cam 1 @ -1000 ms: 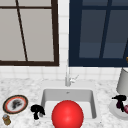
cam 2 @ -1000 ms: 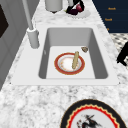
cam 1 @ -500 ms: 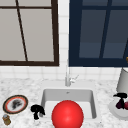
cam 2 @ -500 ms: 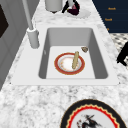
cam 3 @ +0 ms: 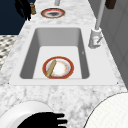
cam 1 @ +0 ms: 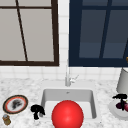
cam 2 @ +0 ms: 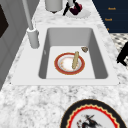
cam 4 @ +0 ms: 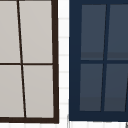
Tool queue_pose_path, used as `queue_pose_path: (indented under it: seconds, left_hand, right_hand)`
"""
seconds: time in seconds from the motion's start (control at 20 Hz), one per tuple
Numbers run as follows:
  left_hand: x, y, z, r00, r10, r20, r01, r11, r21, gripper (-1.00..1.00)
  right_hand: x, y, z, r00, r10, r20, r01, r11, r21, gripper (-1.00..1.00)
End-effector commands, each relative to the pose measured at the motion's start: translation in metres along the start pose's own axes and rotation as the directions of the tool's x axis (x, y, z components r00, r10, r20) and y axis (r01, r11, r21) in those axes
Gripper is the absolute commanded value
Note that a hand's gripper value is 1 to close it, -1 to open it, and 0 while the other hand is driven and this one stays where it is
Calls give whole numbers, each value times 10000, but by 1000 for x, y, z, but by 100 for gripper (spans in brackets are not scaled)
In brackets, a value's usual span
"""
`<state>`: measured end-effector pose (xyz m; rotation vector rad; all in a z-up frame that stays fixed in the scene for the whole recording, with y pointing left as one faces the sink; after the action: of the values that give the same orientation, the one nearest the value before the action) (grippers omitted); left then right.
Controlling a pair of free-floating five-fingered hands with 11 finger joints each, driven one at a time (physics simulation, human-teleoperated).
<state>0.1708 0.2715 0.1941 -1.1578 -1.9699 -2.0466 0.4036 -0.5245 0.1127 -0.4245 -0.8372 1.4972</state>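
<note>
Little had moved against the earlier frames: the left hand and every dish sat where they had been half a second and a second before, but the right hand and the fruit at the white plate had shifted. Right hand [cam 1: 120, 97] hovered over the white plate [cam 1: 115, 110] at 3 o'clock of the sink [cam 1: 67, 96], fingers drooping onto a dark red fruit [cam 1: 119, 105]; whether they pinched it or merely touched it could not be told. From the right side the same hand [cam 3: 42, 120] lay flat across that plate [cam 3: 15, 112], fingers stretched out. From the left side it showed beside the fruit [cam 2: 75, 10], next to a grey canister [cam 2: 53, 5]. Left hand [cam 1: 37, 110] hung at 9 o'clock of the sink, over the counter edge, fingers curled downward and holding nothing; it also showed as a dark shape [cam 2: 123, 53] at the counter's front. Patterned plate [cam 1: 15, 104] and a small jar [cam 1: 6, 119] lay further out at 9 o'clock. Inside the basin, a red-rimmed plate [cam 2: 69, 63] carried a tan stick [cam 2: 75, 60]; a small brown scrap [cam 2: 84, 49] lay at its 4 o'clock. Faucet [cam 1: 67, 78] stood at 12 o'clock.
</note>
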Motion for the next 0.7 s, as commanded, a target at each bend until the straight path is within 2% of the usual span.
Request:
queue_pose_path:
  seconds: [0.0,0.05,0.25,0.35,0.4,0.45,0.65]
  left_hand:
    - [0,0,0,10000,0,0,0,10000,0,0]
    - [0,0,0,10000,0,0,0,10000,0,0]
    - [0,0,0,10000,0,0,0,10000,0,0]
    - [0,0,0,10000,0,0,0,10000,0,0]
    - [0,0,0,10000,0,0,0,10000,0,0]
    - [0,0,0,10000,0,0,0,10000,0,0]
    - [0,0,0,10000,0,0,0,10000,0,0]
  right_hand:
    - [-24,24,-12,9997,50,-237,-59,9992,-389,-100]
    - [-26,25,-14,9998,-79,-187,75,9997,-246,-100]
    - [-27,30,-7,9994,-346,72,351,9966,-744,-100]
    - [-17,31,-9,9993,-365,89,371,9961,-803,-100]
    - [-12,32,-8,9996,-263,74,268,9964,-809,100]
    - [-9,26,-5,10000,55,-4,-55,9950,-994,100]
    - [-9,7,-10,9986,-528,59,531,9957,-755,100]
